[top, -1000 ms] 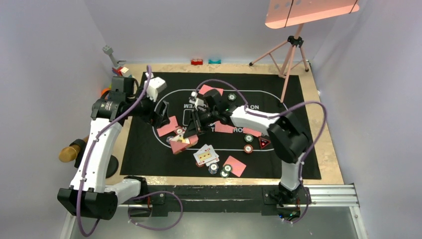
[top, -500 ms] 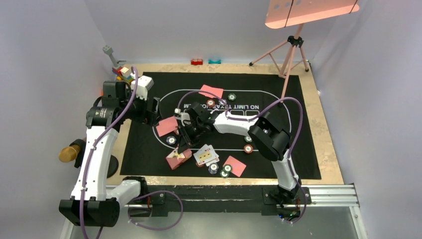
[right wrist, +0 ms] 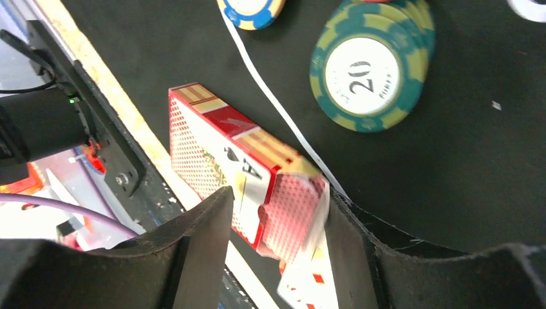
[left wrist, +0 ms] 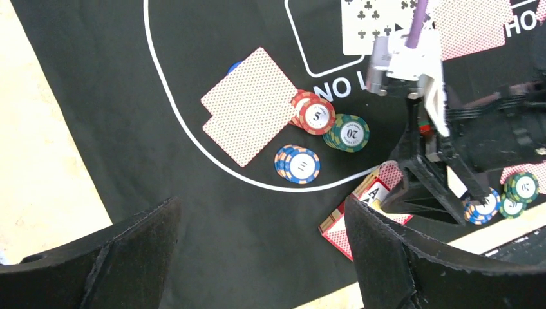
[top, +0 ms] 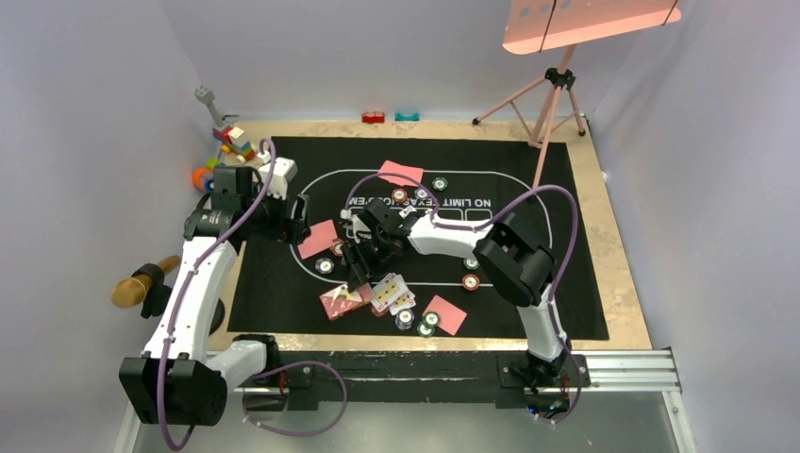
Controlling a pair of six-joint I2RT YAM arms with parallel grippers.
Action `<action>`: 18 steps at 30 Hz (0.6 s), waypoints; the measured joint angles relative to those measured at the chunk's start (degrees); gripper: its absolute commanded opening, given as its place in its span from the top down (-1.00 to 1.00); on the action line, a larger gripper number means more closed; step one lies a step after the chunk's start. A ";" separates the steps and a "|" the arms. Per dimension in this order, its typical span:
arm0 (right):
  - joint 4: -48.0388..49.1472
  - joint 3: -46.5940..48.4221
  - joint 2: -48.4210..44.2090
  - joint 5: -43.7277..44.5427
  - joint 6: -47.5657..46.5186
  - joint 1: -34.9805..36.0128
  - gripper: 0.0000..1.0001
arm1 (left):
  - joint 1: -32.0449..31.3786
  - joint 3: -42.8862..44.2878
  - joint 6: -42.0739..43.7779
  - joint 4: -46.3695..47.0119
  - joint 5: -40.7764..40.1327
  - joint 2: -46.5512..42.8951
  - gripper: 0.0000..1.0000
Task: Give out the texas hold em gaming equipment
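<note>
the left gripper [top: 300,219] hangs spread wide over the left side of the mat [top: 566,283]; only its wrist view shows two red-backed cards [left wrist: 251,106] just beside a green chip stack [left wrist: 348,132]. the right gripper [top: 357,276], fingers parted, straddles the card box [top: 341,300] at the mat's near edge, and both wrist views show the ace printed on it.

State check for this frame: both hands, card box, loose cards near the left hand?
card box: lying flat, end open, deck sticking out.
left hand: open, empty.
right hand: open, over the card box.
two overlapping cards: face down.
club card: face up.
</note>
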 measured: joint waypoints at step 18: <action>-8.90 0.87 -34.97 24.20 -5.88 -14.67 -0.71 | 4.46 -5.11 -1.88 17.73 4.24 4.26 -0.99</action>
